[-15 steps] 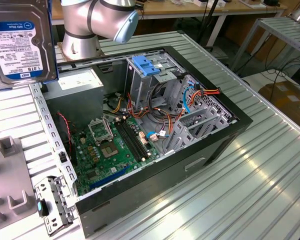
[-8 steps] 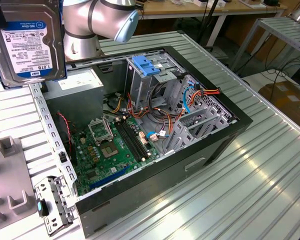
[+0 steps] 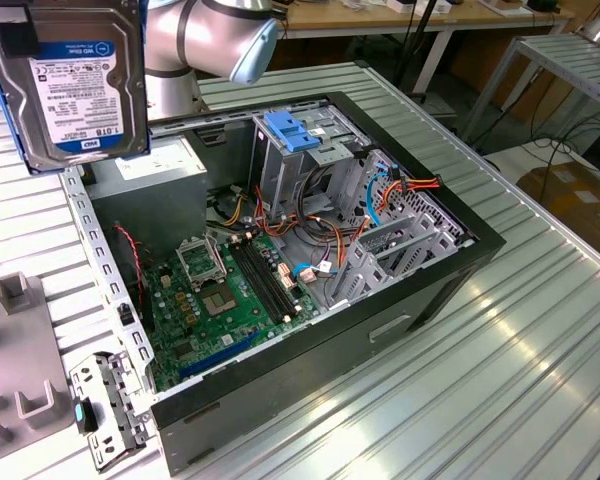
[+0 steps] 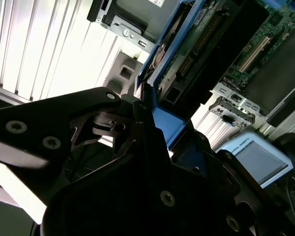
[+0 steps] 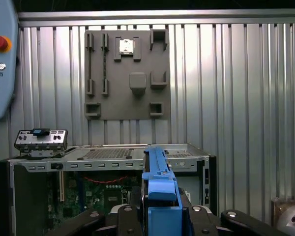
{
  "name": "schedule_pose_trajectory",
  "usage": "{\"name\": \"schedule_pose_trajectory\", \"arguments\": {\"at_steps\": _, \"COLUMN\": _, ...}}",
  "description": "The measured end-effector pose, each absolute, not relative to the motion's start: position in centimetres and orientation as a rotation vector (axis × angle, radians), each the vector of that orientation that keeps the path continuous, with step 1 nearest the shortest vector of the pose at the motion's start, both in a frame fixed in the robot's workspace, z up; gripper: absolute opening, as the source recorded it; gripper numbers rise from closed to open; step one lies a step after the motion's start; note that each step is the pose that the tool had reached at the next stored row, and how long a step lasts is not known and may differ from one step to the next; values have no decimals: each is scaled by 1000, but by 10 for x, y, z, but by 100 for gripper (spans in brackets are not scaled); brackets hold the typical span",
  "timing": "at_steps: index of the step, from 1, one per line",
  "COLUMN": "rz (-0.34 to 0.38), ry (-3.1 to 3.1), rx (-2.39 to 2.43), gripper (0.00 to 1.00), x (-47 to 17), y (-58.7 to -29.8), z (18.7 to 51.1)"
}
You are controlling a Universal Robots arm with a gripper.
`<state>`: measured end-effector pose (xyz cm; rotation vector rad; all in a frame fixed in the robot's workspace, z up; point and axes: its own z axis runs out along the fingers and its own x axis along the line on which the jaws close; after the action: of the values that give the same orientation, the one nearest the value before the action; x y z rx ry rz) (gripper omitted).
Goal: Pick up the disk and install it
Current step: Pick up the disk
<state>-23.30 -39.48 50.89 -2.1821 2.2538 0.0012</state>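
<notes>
Jaws of mine are squeezed tight on the disk, one on each side, so I am holding it up in the air and it touches nothing else. In the exterior view the disk hangs at about ten o'clock from the open computer case, up above the table. Its white label with the blue band faces the camera. My arm is at about two o'clock from the disk. In the first wrist view my gripper has the disk's blue edge standing up between the two black fingers, and the open case lies beyond it. In the second wrist view I see the disk edge-on, with its blue rail. The disk is not yet in the case. Inside the case a green board lies flat. A blue latch sits on top of a metal cage at about one o'clock from the green board. A grey box with a white sticker sits at about eleven o'clock from the board. A grey tray lies on the table at about eight o'clock from the case. A small metal bracket lies between the tray and the case.
</notes>
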Motion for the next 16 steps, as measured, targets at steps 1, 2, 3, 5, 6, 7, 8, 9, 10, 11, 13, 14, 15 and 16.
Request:
{"name": "schedule_pose_trajectory", "arguments": {"at_steps": 1, "rz": 1, "ry": 2254, "rx": -2182, "gripper": 37, "x": -230, "y": -395, "z": 509}}
{"name": "schedule_pose_trajectory", "arguments": {"at_steps": 2, "rz": 1, "ry": 2254, "rx": -2182, "gripper": 37, "x": -228, "y": -395, "z": 509}}
{"name": "schedule_pose_trajectory", "arguments": {"at_steps": 3, "rz": 1, "ry": 2254, "rx": -2182, "gripper": 37, "x": -227, "y": -395, "z": 509}}
{"name": "schedule_pose_trajectory", "arguments": {"at_steps": 5, "rz": 1, "ry": 2254, "rx": -2182, "gripper": 37, "x": -223, "y": -395, "z": 509}}
{"name": "schedule_pose_trajectory", "arguments": {"at_steps": 6, "rz": 1, "ry": 2254, "rx": -2182, "gripper": 37, "x": -221, "y": -395, "z": 509}}
{"name": "schedule_pose_trajectory", "arguments": {"at_steps": 7, "rz": 1, "ry": 2254, "rx": -2182, "gripper": 37, "x": -219, "y": -395, "z": 509}}
{"name": "schedule_pose_trajectory", "arguments": {"at_steps": 8, "rz": 1, "ry": 2254, "rx": -2182, "gripper": 37, "x": -217, "y": -395, "z": 509}}
{"name": "schedule_pose_trajectory", "arguments": {"at_steps": 9, "rz": 1, "ry": 2254, "rx": -2182, "gripper": 37, "x": -215, "y": -395, "z": 509}}
{"name": "schedule_pose_trajectory", "arguments": {"at_steps": 10, "rz": 1, "ry": 2254, "rx": -2182, "gripper": 37, "x": -213, "y": -396, "z": 509}}
{"name": "schedule_pose_trajectory", "arguments": {"at_steps": 11, "rz": 1, "ry": 2254, "rx": -2182, "gripper": 37, "x": -210, "y": -396, "z": 509}}
{"name": "schedule_pose_trajectory", "arguments": {"at_steps": 13, "rz": 1, "ry": 2254, "rx": -2182, "gripper": 37, "x": -206, "y": -396, "z": 509}}
{"name": "schedule_pose_trajectory", "arguments": {"at_steps": 14, "rz": 1, "ry": 2254, "rx": -2182, "gripper": 37, "x": -205, "y": -396, "z": 509}}
{"name": "schedule_pose_trajectory", "arguments": {"at_steps": 15, "rz": 1, "ry": 2254, "rx": -2182, "gripper": 37, "x": -203, "y": -397, "z": 508}}
{"name": "schedule_pose_trajectory", "arguments": {"at_steps": 16, "rz": 1, "ry": 2254, "rx": -2182, "gripper": 37, "x": -203, "y": -397, "z": 508}}
